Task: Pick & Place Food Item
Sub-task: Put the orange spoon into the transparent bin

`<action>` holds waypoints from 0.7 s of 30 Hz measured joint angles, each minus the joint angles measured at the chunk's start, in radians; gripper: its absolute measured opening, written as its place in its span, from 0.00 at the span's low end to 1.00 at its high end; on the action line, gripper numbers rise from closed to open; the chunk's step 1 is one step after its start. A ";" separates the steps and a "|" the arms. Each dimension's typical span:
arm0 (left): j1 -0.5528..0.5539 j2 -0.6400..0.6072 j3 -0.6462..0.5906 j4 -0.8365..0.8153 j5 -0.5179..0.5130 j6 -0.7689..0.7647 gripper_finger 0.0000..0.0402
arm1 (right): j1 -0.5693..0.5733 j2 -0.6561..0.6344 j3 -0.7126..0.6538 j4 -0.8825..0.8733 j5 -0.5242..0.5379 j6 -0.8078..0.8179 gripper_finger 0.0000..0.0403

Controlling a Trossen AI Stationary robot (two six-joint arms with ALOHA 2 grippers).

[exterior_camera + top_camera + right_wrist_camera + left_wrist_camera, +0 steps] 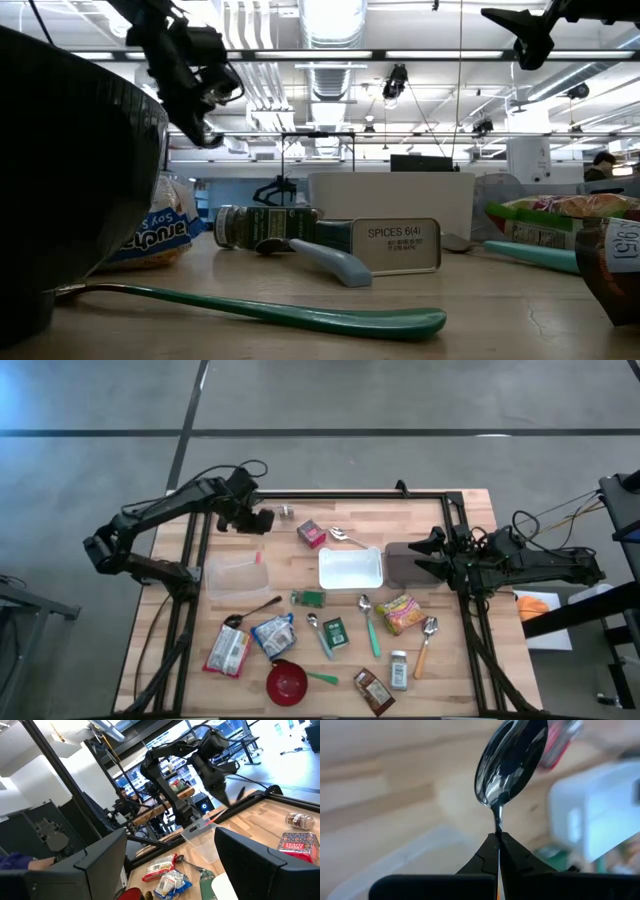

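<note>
One spoon (pixel 510 762) is sticking bowl-forward from the left pincer (pixel 498 842), clamped on its handle, hanging over the clear container (pixel 233 574), nearer than the wide-open right pincer (pixel 432 552)

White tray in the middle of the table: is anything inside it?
From above, the white tray looks bare inside. A metal spoon lies just beyond its far edge, outside it. What's beneath the tray is covered. The open right gripper hovers beside it.

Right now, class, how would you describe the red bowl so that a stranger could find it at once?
Start at the white tray in the middle of the wooden table and go toward the near edge, slightly left. The red bowl sits there beside a green-handled spoon; it is the only round, red thing among flat packets and cutlery.
</note>
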 joint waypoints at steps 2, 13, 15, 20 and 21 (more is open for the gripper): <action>-0.002 -0.002 0.021 -0.093 -0.016 0.061 0.00 | 0.000 0.000 0.000 0.000 0.000 0.000 0.75; -0.140 -0.009 0.155 -0.430 -0.290 0.294 0.00 | 0.000 0.000 0.000 0.000 0.000 0.000 0.75; -0.191 -0.011 0.144 -0.430 -0.298 0.329 0.00 | 0.000 0.000 0.000 0.000 0.000 0.000 0.75; -0.339 -0.011 0.085 -0.427 -0.300 0.420 0.00 | 0.000 0.002 0.000 0.000 0.000 0.001 0.75; -0.363 -0.011 0.069 -0.426 -0.300 0.430 0.00 | 0.000 0.004 0.000 0.000 0.000 0.003 0.75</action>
